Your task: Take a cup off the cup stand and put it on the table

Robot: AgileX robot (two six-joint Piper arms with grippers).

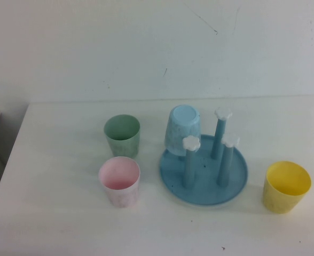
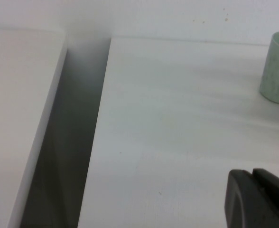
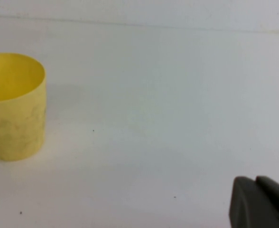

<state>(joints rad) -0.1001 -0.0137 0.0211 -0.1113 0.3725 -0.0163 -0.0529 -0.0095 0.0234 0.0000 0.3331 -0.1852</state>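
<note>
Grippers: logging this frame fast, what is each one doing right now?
Left gripper: above the table's left part, holding nothing visible; shut.
Right gripper: raised above the table, the yellow cup ahead of it, not touching; shut.

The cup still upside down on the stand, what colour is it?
Light blue cup, clearest in the high view.
</note>
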